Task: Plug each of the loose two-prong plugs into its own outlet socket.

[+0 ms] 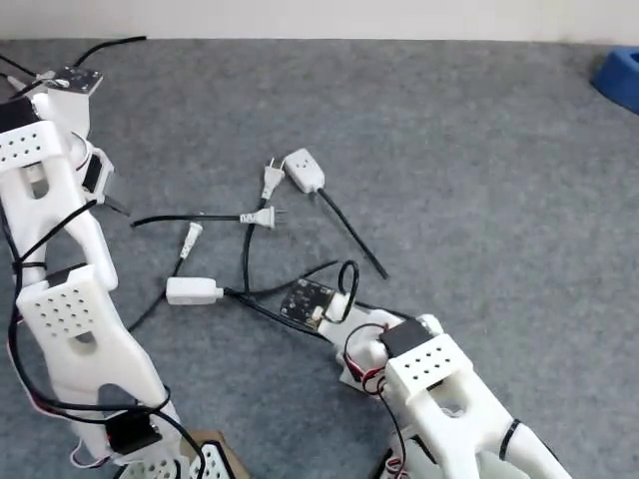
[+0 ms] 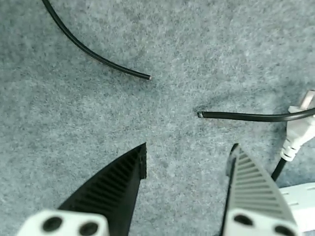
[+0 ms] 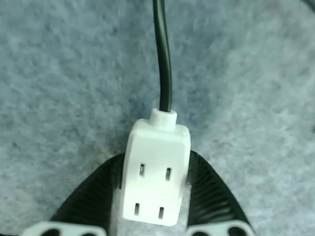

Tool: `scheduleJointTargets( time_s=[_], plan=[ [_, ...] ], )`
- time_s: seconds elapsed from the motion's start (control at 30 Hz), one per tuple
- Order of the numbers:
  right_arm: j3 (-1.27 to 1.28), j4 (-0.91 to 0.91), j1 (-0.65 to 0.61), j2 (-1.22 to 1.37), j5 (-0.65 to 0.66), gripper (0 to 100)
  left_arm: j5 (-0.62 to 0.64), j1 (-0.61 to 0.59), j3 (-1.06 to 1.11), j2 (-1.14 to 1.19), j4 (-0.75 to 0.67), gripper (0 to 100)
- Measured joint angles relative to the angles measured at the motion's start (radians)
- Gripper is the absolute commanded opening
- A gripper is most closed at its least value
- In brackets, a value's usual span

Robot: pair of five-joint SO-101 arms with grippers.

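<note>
With the right end effector (image 3: 156, 163) clamped on a white outlet socket (image 3: 155, 172), the left end effector (image 2: 189, 147), spread apart, probably must grasp the nearby two-prong plug (image 2: 300, 130) next.

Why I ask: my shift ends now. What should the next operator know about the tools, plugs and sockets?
Left tool: open, holding nothing, over bare carpet.
Right tool: shut on the held socket, whose cord leads away from it.
Lying loose on the carpet: upper plug, middle plug, left plug, upper socket, left socket. The upper plug lies beside the upper socket, not inserted.
Done: nothing is plugged in yet.
Left: seat all three plugs, one per socket.
</note>
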Motion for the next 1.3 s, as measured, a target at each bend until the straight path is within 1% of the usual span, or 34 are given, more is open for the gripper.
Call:
scheduleJointTargets(
  time_s=[0.13,0.2,0.27,0.37,0.47,0.57,0.7,0.87,0.97,1.03,1.1,1.2,1.3],
  plan=[
    [0.002,0.000,0.058,0.000,0.000,29.7,0.000,0.000,0.000,0.000,0.000,27],
    [0.002,0.000,0.091,0.000,0.017,35.2,0.000,0.000,0.000,0.000,0.000,27],
    [0.002,0.017,0.110,-0.006,0.031,38.2,0.000,0.000,0.000,0.000,0.000,27],
    [-0.049,0.074,0.123,-0.012,0.034,38.5,-0.005,0.000,0.000,0.000,0.000,27],
    [-0.133,0.126,0.123,-0.012,0.029,38.5,-0.054,0.011,0.000,0.000,0.000,27],
    [-0.216,0.149,0.126,-0.012,-0.064,38.5,-0.083,0.038,0.000,0.000,0.000,27],
    [-0.281,0.157,0.126,-0.012,-0.184,38.5,-0.083,0.089,0.000,0.000,0.006,27],
    [-0.339,0.203,0.155,-0.002,-0.362,38.5,0.000,0.161,0.025,-0.014,0.017,27],
    [-0.417,0.242,0.227,0.091,-0.422,38.5,0.009,0.235,0.141,-0.094,0.017,27],
    [-0.488,0.264,0.301,0.187,-0.443,38.5,0.009,0.305,0.253,-0.181,0.017,27],
    [-0.572,0.292,0.376,0.305,-0.446,38.5,0.005,0.385,0.373,-0.284,0.017,27],
    [-0.701,0.327,0.479,0.489,-0.439,38.5,-0.048,0.497,0.511,-0.440,0.017,27],
    [-0.793,0.341,0.523,0.623,-0.419,38.5,-0.091,0.565,0.571,-0.528,0.017,28]
  ],
)
